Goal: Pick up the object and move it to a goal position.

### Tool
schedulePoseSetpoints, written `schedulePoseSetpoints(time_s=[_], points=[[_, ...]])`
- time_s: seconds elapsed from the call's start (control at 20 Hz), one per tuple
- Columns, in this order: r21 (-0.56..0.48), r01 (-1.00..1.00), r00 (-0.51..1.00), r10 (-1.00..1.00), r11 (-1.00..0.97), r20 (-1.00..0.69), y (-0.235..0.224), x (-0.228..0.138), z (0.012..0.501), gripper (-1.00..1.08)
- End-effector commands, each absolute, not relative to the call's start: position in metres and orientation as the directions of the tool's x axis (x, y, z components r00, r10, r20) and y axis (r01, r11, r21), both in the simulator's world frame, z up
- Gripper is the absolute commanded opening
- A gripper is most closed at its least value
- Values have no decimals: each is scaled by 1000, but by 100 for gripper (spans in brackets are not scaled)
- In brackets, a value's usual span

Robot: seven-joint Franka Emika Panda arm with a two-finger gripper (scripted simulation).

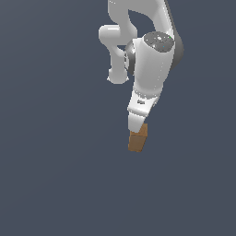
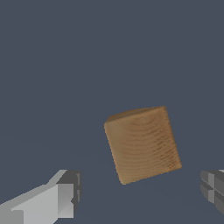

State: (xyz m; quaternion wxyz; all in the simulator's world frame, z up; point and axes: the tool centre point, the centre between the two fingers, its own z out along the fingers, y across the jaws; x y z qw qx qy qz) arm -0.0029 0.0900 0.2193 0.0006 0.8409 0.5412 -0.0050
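Note:
The object is a small brown wooden block on the dark grey floor, just below the white arm's hand. In the wrist view the block lies ahead of the gripper and sits slightly turned. My gripper hangs directly over the block and hides part of its top in the exterior view. In the wrist view the gripper is open: one finger and the other finger stand wide apart, on either side of the block. Neither touches it.
A plain dark grey floor surrounds the block. The white arm reaches down from the top of the exterior view. No goal marker shows.

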Motion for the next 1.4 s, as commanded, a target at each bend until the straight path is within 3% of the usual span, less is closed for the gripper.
schedulePoseSetpoints(time_s=[0.0,0.6,1.35], points=[[-4,935,355,935,-355,-7,91,1,213,100],[0,983,182,983,-182,-1,93,12,195,100],[0,986,167,986,-167,0,93,12,164,100]])
